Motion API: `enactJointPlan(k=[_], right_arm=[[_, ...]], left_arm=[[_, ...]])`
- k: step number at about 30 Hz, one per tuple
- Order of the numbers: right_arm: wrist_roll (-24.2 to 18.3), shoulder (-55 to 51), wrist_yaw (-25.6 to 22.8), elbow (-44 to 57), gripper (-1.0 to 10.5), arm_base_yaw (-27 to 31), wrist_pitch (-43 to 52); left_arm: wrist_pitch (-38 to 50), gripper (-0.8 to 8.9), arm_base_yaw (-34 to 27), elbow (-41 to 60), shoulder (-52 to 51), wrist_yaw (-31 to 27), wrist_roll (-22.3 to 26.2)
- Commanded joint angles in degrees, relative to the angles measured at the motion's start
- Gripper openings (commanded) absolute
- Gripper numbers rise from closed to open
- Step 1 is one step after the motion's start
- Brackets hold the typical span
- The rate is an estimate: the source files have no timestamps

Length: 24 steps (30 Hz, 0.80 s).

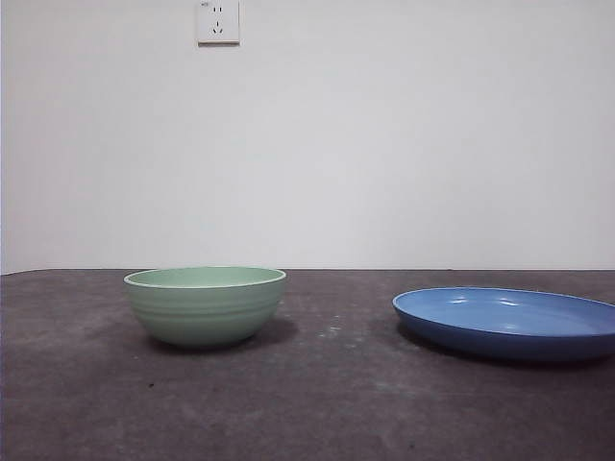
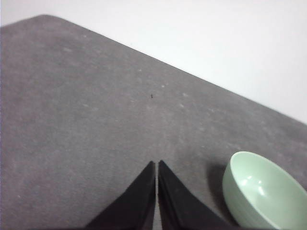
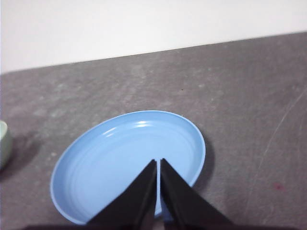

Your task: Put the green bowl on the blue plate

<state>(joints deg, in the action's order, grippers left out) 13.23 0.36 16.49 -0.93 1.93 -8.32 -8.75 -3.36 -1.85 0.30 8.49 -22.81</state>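
— How much of the task is judged to be done?

— None of it, as far as can be seen. Nearest in the left wrist view, the left pincer [image 2: 157, 165] is seen with its two black jaws pressed together, nothing held between them, raised above the grey surface [image 2: 96, 120]. The green bowl [image 2: 261, 194] is seen just beside it, untouched and apart from the jaws.

— And the other arm?

— The right pincer [image 3: 158, 164] is likewise closed on nothing, and is held over the blue plate [image 3: 110, 163], whose inside is bare.

— Where are the two dishes placed relative to each other?

— In the front view the green bowl [image 1: 205, 305] is set upright on the surface [image 1: 327, 403] to one side, and the blue plate [image 1: 509, 322] lies flat to the other, the two well apart with bare felt between them. No arm is caught in that view. Farther back, only a white wall [image 1: 384, 144] with a socket [image 1: 218, 21] is seen.

— So what is left?

— Everything, it is judged: the bowl is not yet gripped, lifted, carried across, or set down on the plate. The left pincer, being the nearer to the bowl, is probably the one to be opened first.
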Motion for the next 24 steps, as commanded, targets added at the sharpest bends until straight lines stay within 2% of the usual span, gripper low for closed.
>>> enactJointPlan(k=[1,6,13,19,24], right_arm=[[5.75,-0.15,0.00,0.15,0.1,0.04,1.09],[8.76,-0.15,-0.09,-0.96,0.1,0.04,3.69],[8.83,-0.09,-0.13,-7.67,0.1,0.04,3.58],[8.37,1.84,-0.55,-16.15,0.1,0.04,0.37],[5.18,7.78,-0.46,-24.79,0.1,0.04,-6.91]], left_arm=[[0.61,0.09,-0.11,0.92,-0.11,0.35,-4.63],[0.59,0.09,-0.11,-1.20,-0.11,2.14,-8.02],[-2.84,0.10,-0.11,-8.09,1.07,3.56,-8.20],[-9.18,0.10,-0.11,-17.07,6.12,4.22,-3.96],[-14.10,0.10,-0.11,-25.40,13.31,9.33,1.20]])
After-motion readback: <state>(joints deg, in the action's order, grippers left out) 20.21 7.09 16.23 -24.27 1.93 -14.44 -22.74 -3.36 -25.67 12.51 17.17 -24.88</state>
